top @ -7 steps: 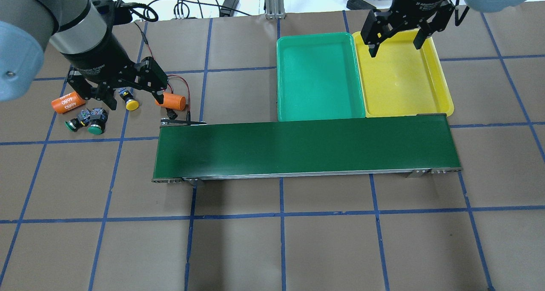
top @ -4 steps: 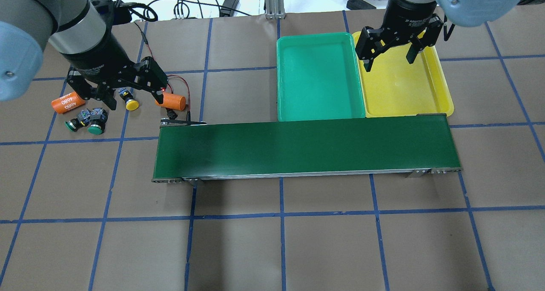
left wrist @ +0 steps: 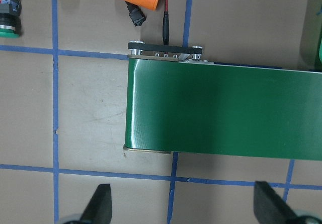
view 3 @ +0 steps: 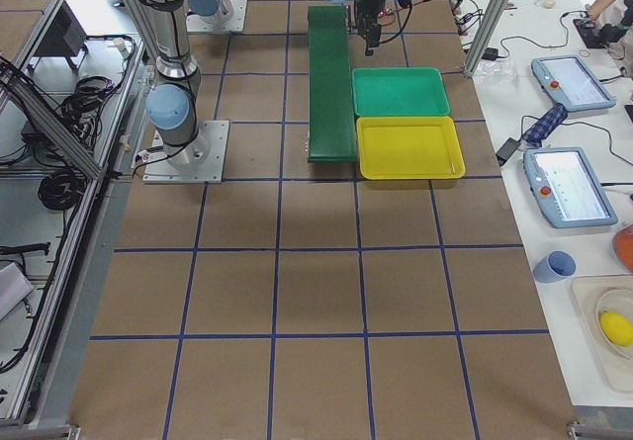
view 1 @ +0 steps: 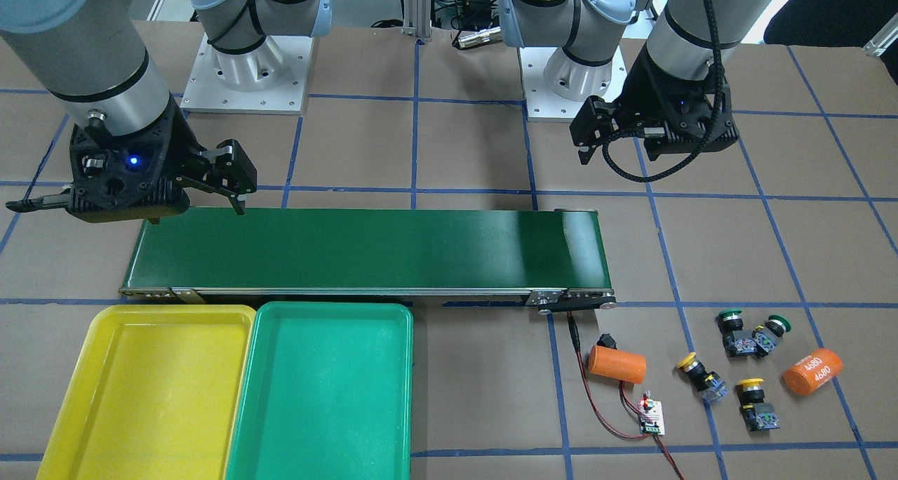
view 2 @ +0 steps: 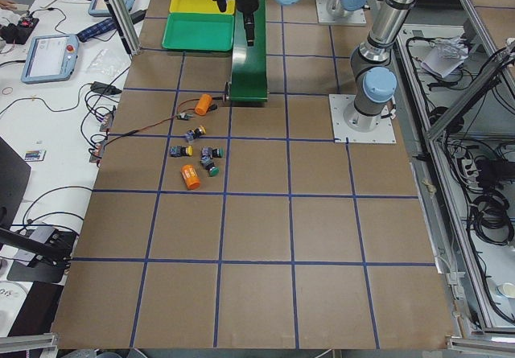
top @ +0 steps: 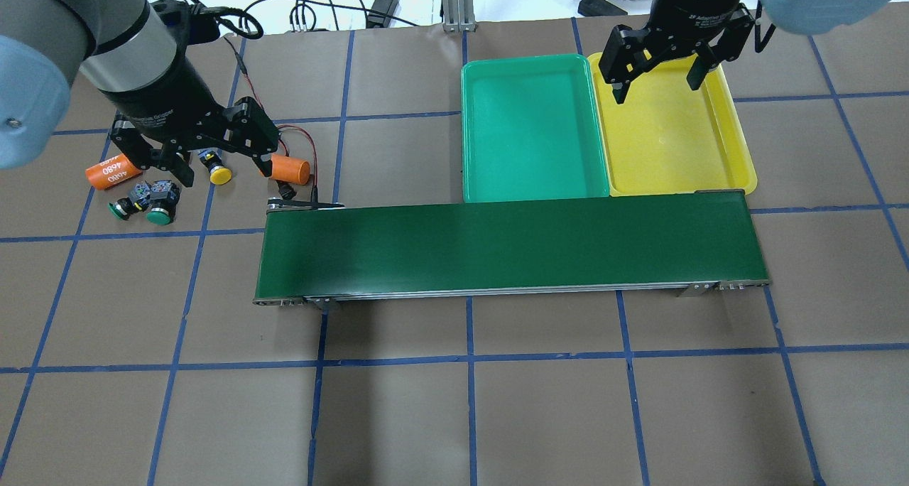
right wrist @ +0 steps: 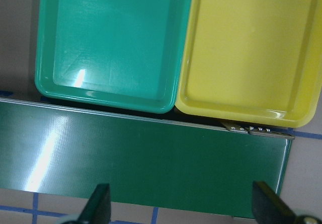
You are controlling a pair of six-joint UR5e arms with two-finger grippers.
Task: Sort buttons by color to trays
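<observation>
Two yellow-capped buttons (view 1: 689, 363) (view 1: 751, 384) and two green-capped buttons (view 1: 729, 318) (view 1: 777, 323) lie on the table past the belt's end. In the overhead view I see one yellow button (top: 221, 175) and both green buttons (top: 160, 216) (top: 121, 209); the second yellow one is hidden behind my left gripper (top: 224, 166). That gripper hangs open and empty above the belt's end. My right gripper (top: 657, 92) is open and empty over the belt near the yellow tray (top: 667, 145). The green tray (top: 532, 127) lies beside it. Both trays are empty.
A long dark green conveyor belt (top: 508, 248) runs in front of the trays. Two orange cylinders marked 4680 (top: 110, 172) (top: 290, 170) lie among the buttons. A small circuit board (view 1: 652, 417) with red and black wires sits near the belt's end.
My right gripper has shifted slightly above the belt and stayed open. My left gripper has hardly moved. The buttons lie as before.
</observation>
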